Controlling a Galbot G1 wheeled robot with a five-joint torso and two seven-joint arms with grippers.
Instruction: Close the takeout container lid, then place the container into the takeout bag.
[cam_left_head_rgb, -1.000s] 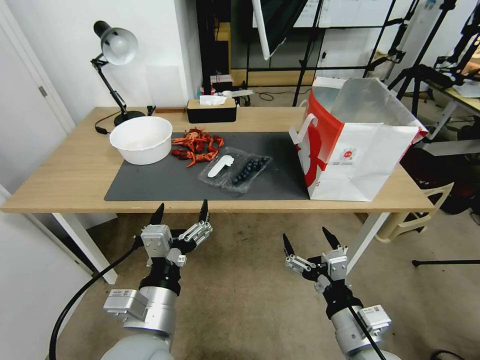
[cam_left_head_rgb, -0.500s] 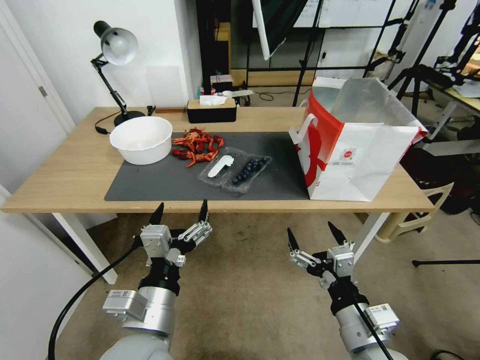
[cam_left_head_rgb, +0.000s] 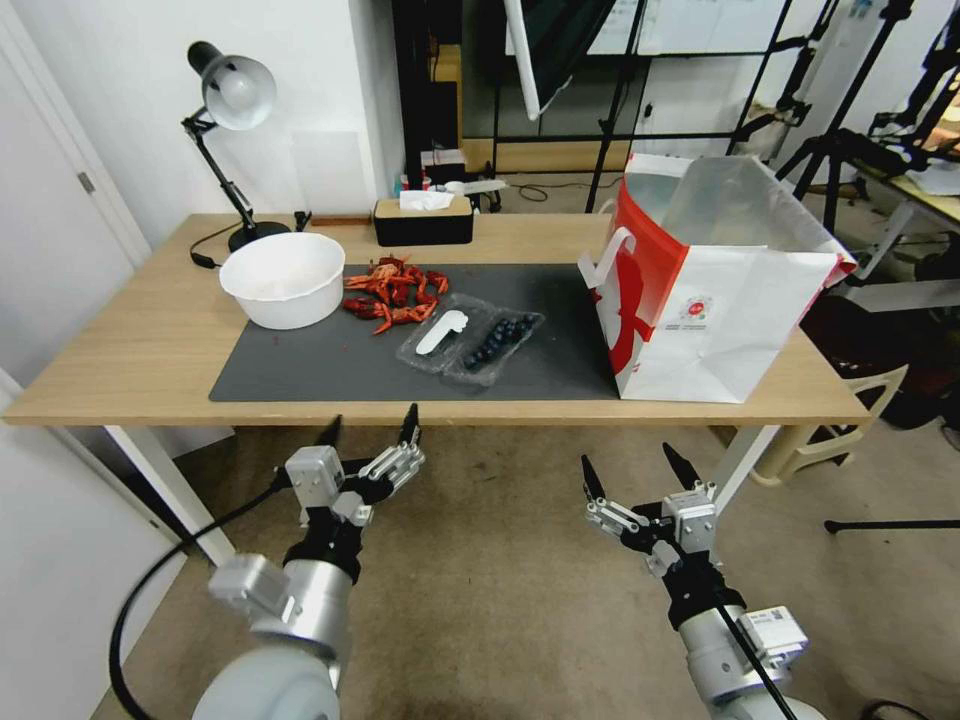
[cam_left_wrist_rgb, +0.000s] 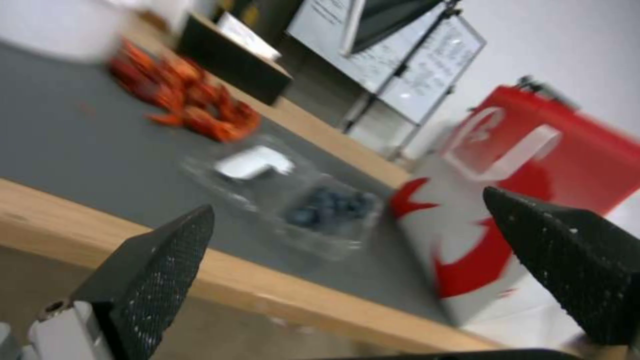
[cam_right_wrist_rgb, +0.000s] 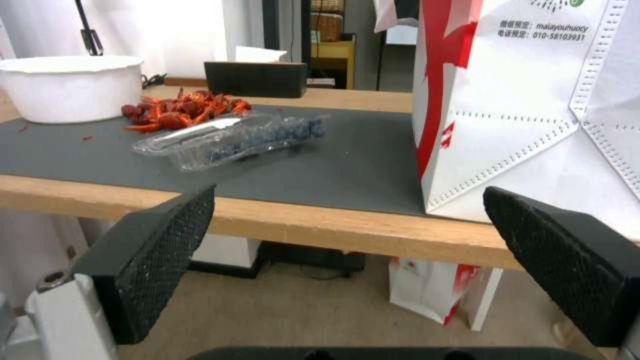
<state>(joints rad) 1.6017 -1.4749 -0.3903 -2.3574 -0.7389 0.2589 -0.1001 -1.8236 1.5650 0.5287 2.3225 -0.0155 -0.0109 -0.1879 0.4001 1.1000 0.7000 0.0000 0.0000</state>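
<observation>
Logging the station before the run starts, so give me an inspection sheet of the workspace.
Surface: wooden table with dark mat.
Job's things: takeout container lies open on the mat, lid flat beside the berries; takeout bag stands open to the right.
Clutter: white bowl, crayfish pile, tissue box, desk lamp.
Grippers: left tool and right tool open, in front of the table's near edge, holding nothing.
Cables: black cable from the left arm.
Surroundings: tripods, whiteboard behind.

Bright even room light, left wrist view motion-blurred
</observation>
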